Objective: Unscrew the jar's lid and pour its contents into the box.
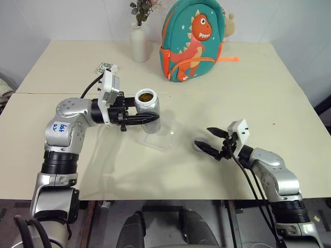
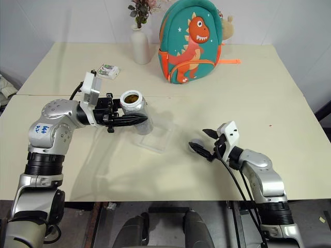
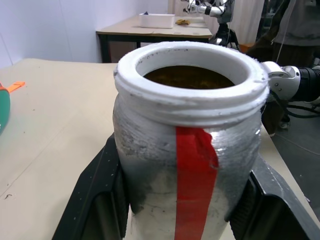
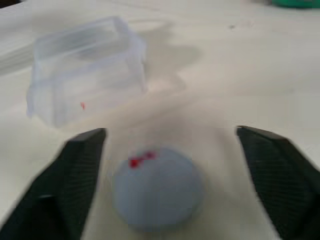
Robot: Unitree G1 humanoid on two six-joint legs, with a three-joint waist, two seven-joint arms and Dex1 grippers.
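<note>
My left gripper point(image 1: 150, 118) is shut on the jar point(image 1: 148, 109), a silvery cylinder with a red stripe, and holds it upright above the table. The round white mouth is uncovered, with dark brown contents point(image 3: 187, 77) inside. The black fingers point(image 3: 95, 200) press on both sides of the jar point(image 3: 190, 165). The clear plastic box point(image 1: 161, 137) sits on the table just under and to the right of the jar. Further right, my right gripper point(image 1: 202, 136) stands open low over the table. The grey lid point(image 4: 157, 187) lies flat on the table between its spread fingers point(image 4: 75, 165).
At the back of the table point(image 1: 258, 93) stand a green dinosaur backpack point(image 1: 194, 41) and a white flower vase point(image 1: 138, 44). A small white-and-green packet point(image 1: 107, 67) lies behind my left arm. The box point(image 4: 85, 70) is just ahead of the right gripper.
</note>
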